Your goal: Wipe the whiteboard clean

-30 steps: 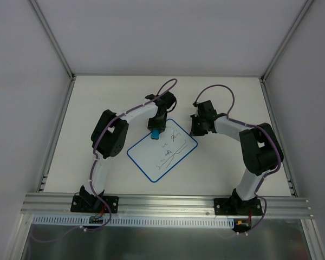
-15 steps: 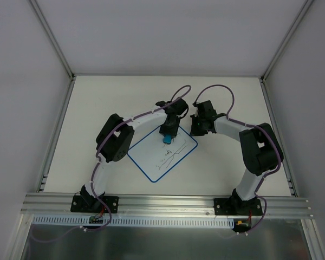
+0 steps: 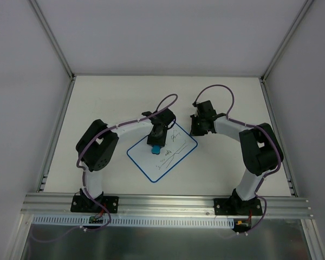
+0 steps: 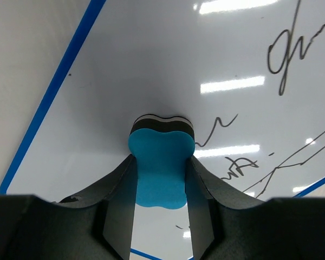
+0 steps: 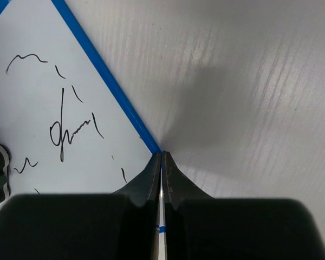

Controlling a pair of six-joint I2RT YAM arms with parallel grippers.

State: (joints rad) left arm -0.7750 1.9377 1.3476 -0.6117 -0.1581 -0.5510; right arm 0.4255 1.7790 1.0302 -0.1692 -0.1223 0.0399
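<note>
The whiteboard (image 3: 151, 162) lies tilted on the table between both arms, white with a thin blue border and dark scribbles (image 3: 173, 138) on its right half. My left gripper (image 3: 156, 142) is shut on a blue eraser (image 3: 156, 148) whose dark felt face presses on the board near its middle. In the left wrist view the eraser (image 4: 160, 168) sits between both fingers of the left gripper (image 4: 161, 158) on the whiteboard (image 4: 151, 65), with scribbles (image 4: 284, 59) to its right. My right gripper (image 5: 161, 154) is shut and empty, its tips at the board's blue right edge (image 5: 114, 89).
The pale table (image 3: 97, 108) is bounded by white walls and metal frame posts (image 3: 54, 38) on three sides. An aluminium rail (image 3: 168, 203) with both arm bases runs along the near edge.
My left gripper swept the eraser right along the board's top part, then back left and down toward the middle. The right arm has not moved.
</note>
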